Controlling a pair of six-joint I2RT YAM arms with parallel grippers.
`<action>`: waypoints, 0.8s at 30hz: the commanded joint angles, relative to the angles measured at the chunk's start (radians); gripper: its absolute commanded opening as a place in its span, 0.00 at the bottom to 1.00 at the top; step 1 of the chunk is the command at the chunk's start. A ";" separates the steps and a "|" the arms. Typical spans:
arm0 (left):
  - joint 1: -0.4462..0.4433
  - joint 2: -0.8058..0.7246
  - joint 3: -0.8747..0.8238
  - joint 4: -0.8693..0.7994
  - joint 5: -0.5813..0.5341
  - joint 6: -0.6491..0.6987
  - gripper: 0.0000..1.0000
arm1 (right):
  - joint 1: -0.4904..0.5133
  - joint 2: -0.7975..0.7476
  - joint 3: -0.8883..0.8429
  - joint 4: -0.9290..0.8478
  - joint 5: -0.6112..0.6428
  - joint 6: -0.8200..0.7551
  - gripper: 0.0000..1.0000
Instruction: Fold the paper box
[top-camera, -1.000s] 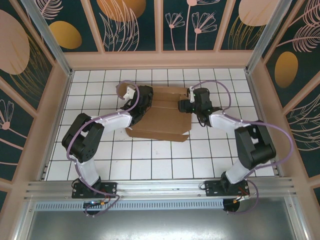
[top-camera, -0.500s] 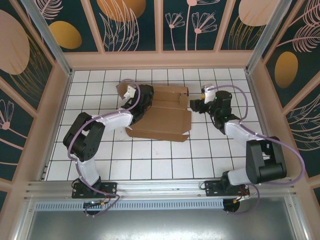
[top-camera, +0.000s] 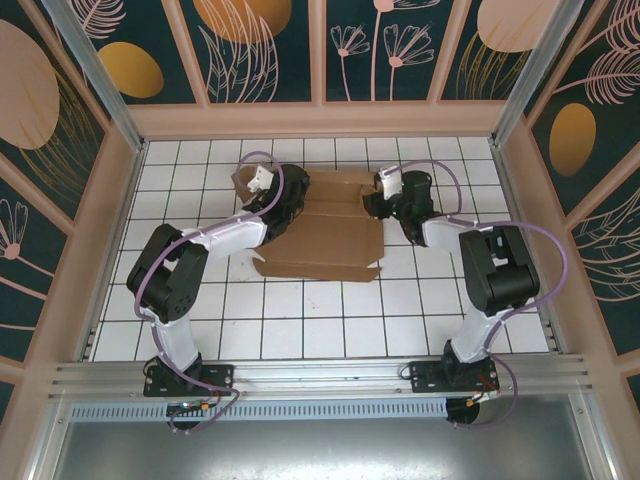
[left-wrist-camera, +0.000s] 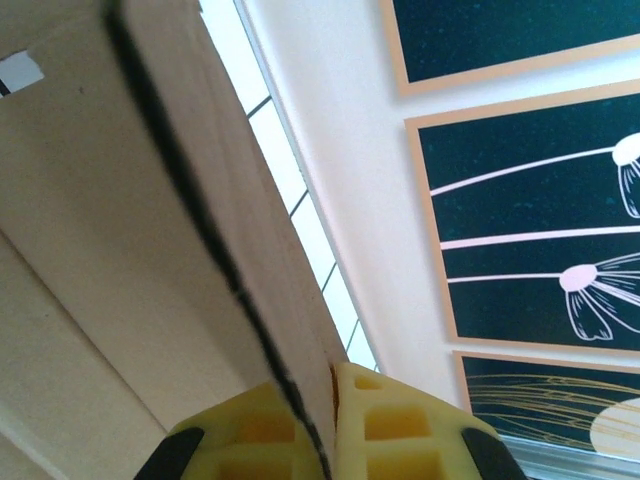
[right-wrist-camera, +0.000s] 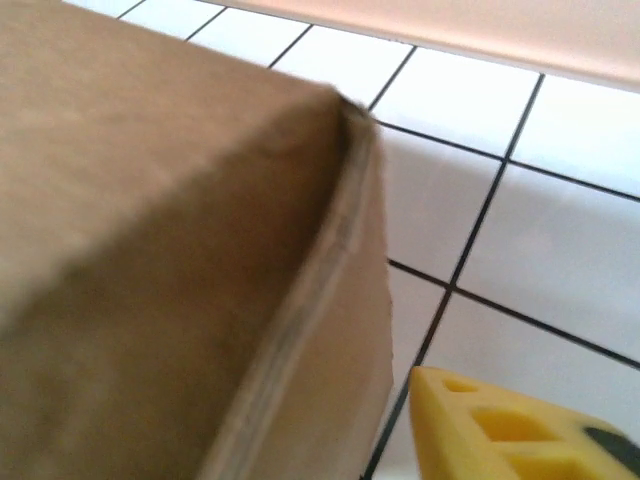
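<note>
Box (top-camera: 325, 228) lay on the table (top-camera: 430, 300) between the grippers. Overhead, we could not read either grip. Left wrist view showed the left gripper (left-wrist-camera: 333, 390) pinched tight on a raised flap (left-wrist-camera: 230, 220). Right wrist view gave one finger (right-wrist-camera: 500, 430) of the right gripper (top-camera: 372, 205) beside a box corner; how wide it stood we could not tell.

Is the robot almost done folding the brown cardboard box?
Not nearly. Only the far panels of the brown cardboard box look bent up. The left gripper pinches one raised edge; the right gripper sits beside its far right corner. The near flaps lie flat, not yet folded.
</note>
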 joint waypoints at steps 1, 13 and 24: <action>-0.005 0.032 0.020 -0.235 0.005 0.021 0.00 | 0.021 0.035 0.056 0.018 0.073 -0.009 0.38; -0.005 0.030 0.073 -0.308 -0.001 -0.012 0.00 | 0.081 0.073 0.119 -0.063 0.368 0.020 0.32; -0.028 0.043 0.062 -0.360 -0.027 -0.057 0.00 | 0.198 0.109 0.207 -0.237 0.660 0.148 0.31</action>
